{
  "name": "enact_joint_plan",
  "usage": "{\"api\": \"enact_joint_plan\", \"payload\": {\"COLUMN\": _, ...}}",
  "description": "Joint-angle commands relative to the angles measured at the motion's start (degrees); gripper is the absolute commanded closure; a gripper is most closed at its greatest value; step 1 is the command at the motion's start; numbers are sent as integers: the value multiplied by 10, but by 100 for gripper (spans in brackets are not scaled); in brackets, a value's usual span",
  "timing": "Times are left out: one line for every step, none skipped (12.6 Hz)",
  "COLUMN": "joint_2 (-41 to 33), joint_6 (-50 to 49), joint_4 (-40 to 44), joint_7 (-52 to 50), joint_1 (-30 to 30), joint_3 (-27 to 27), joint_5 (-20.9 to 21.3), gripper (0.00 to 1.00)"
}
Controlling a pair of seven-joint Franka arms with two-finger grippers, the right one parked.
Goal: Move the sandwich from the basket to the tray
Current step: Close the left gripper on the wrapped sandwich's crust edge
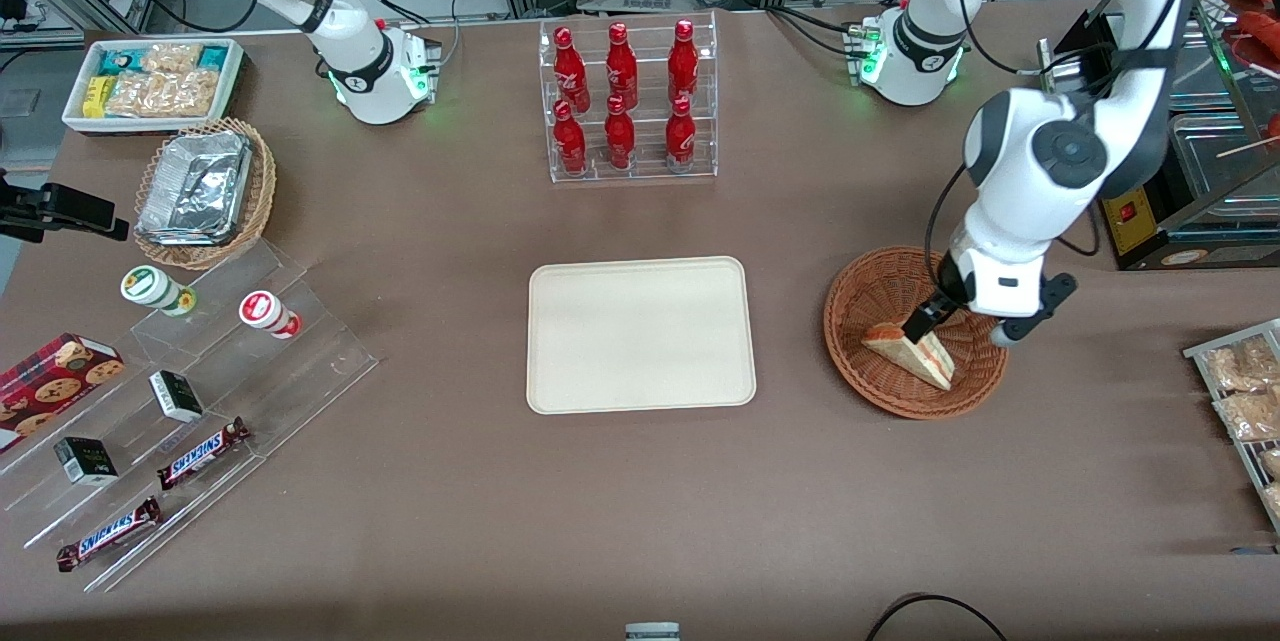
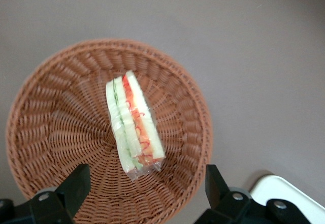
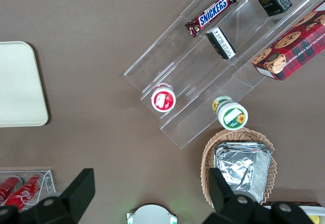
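The sandwich (image 1: 915, 351), a clear-wrapped white-bread wedge with orange-red and green filling, lies in the reddish-brown wicker basket (image 1: 870, 281), in the part nearer the front camera. My left gripper (image 1: 963, 329) hangs high over the basket, open and empty, well above the sandwich. In the left wrist view the sandwich (image 2: 134, 127) lies on the basket's weave (image 2: 51, 107) with the gripper (image 2: 144, 188) open wide, its fingertips (image 2: 76, 183) clear of the wrapper. The cream-beige tray (image 1: 640, 333) lies beside the basket, toward the parked arm's end; a corner of it shows in the left wrist view (image 2: 284, 191).
A clear rack of red bottles (image 1: 628, 101) stands farther from the camera than the tray. A black appliance (image 1: 1190, 211) and a rack of snack packets (image 1: 1245, 401) flank the basket at the working arm's end. Acrylic steps with snacks (image 1: 200, 391) and a foil-filled tan basket (image 1: 200, 191) sit at the parked arm's end.
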Motion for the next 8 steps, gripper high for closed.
{"api": "enact_joint_plan", "payload": {"joint_2": 22, "joint_6": 13, "joint_4": 2, "joint_7": -23, "joint_1": -3, "joint_3": 3, "joint_5": 9, "gripper": 0}}
{"api": "enact_joint_plan", "payload": {"joint_2": 30, "joint_6": 17, "joint_4": 3, "joint_7": -23, "joint_1": 0, "joint_3": 4, "joint_5": 8, "gripper": 0}}
{"api": "enact_joint_plan", "payload": {"joint_2": 40, "joint_6": 25, "joint_4": 3, "joint_7": -28, "joint_1": 2, "joint_3": 5, "joint_5": 8, "gripper": 0}}
{"api": "enact_joint_plan", "payload": {"joint_2": 51, "joint_6": 32, "joint_4": 2, "joint_7": -33, "joint_1": 2, "joint_3": 5, "joint_5": 8, "gripper": 0}}
{"api": "enact_joint_plan", "payload": {"joint_2": 63, "joint_6": 45, "joint_4": 3, "joint_7": -34, "joint_1": 2, "joint_3": 5, "joint_5": 8, "gripper": 0}}
{"api": "enact_joint_plan", "payload": {"joint_2": 70, "joint_6": 61, "joint_4": 2, "joint_7": -38, "joint_1": 2, "joint_3": 5, "joint_5": 6, "gripper": 0}}
{"api": "enact_joint_plan", "payload": {"joint_2": 78, "joint_6": 67, "joint_4": 3, "joint_7": -50, "joint_1": 2, "joint_3": 5, "joint_5": 6, "gripper": 0}}
{"api": "enact_joint_plan", "payload": {"joint_2": 82, "joint_6": 74, "joint_4": 3, "joint_7": -52, "joint_1": 2, "joint_3": 5, "joint_5": 6, "gripper": 0}}
